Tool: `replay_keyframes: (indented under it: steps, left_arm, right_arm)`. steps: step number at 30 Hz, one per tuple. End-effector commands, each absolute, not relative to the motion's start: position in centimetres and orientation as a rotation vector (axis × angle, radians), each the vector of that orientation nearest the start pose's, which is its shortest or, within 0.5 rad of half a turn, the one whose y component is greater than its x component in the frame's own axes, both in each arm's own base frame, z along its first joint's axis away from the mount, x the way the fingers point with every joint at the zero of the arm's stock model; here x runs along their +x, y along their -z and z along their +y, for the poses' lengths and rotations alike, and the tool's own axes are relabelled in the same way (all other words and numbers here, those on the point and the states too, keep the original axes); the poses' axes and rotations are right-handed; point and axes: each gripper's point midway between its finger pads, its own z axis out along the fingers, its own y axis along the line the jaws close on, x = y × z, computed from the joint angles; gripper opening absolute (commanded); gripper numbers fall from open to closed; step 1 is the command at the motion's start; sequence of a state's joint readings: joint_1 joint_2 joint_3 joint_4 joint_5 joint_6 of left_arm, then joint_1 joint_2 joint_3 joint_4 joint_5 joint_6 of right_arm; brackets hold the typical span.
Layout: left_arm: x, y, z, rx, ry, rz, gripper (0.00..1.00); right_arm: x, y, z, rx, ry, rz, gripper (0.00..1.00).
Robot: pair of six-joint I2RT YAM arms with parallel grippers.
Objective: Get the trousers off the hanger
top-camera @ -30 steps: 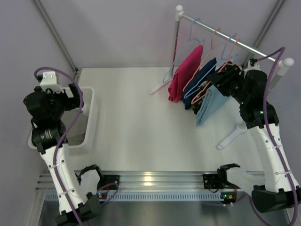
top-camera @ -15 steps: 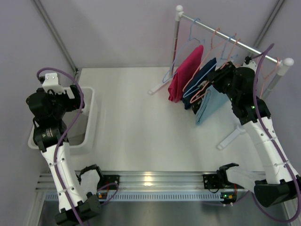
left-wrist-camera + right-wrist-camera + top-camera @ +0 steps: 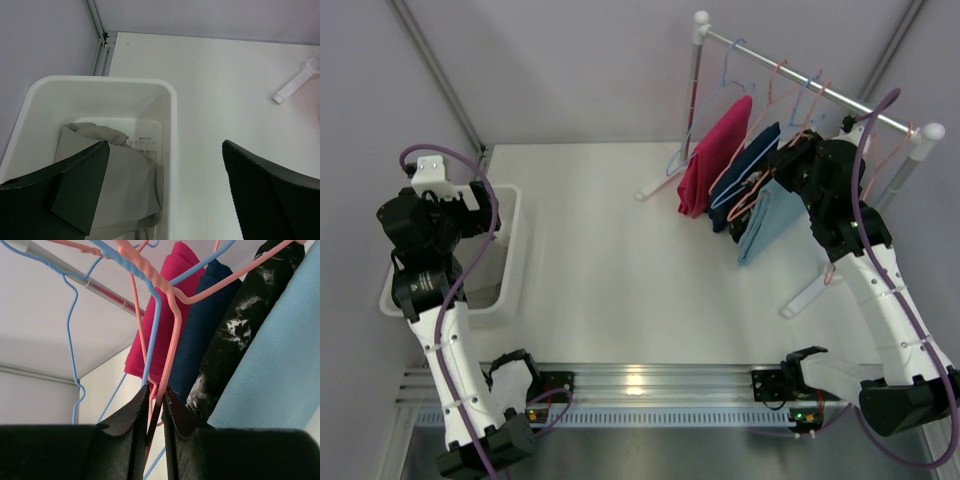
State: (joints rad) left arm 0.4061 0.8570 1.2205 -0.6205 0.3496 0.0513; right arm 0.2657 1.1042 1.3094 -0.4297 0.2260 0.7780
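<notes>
The light grey trousers (image 3: 125,185) lie crumpled in the white bin (image 3: 170,100) at the table's left. My left gripper (image 3: 165,150) hangs open and empty high above them; it also shows in the top view (image 3: 485,205). The light sky-blue trousers (image 3: 765,225) hang folded on the rack, rightmost of the garments, and show in the right wrist view (image 3: 280,375). My right gripper (image 3: 156,390) is shut on the wire of a pink hanger (image 3: 172,335) right beside them, high at the rack (image 3: 788,165).
The rack's rail (image 3: 790,78) also carries a red cloth (image 3: 715,155), a navy cloth (image 3: 748,170), a black speckled cloth (image 3: 235,335) and blue wire hangers (image 3: 150,320). Its white feet (image 3: 810,290) rest on the table. The bin's rim (image 3: 512,250) is by my left arm.
My right gripper has shifted a little left along the rack, staying among the hangers. The left arm has barely moved above the bin.
</notes>
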Motion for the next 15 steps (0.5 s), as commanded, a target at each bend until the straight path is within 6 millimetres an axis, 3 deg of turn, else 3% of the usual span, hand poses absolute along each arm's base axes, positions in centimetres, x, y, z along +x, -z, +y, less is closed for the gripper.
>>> replay_keyframes:
  steps: [1,6,13,15]
  left_arm:
    - [27.9,-37.1,5.9,-0.057,-0.041,1.743,0.99]
    - [27.9,-37.1,5.9,-0.056,-0.039,1.743,0.99]
    - [27.8,-37.2,5.9,-0.053,-0.044,1.740,0.99]
    - [27.7,-37.4,5.9,-0.050,-0.047,1.738,0.99]
  right_arm:
    - [36.3,-40.6,8.0,0.597,-0.529,1.600,0.15]
    - [36.5,-40.5,7.5,0.603,-0.512,1.587,0.21]
    - [36.3,-41.4,8.0,0.571,-0.552,1.581,0.00]
    - [35.7,-42.4,8.1,0.568,-0.573,1.565,0.00]
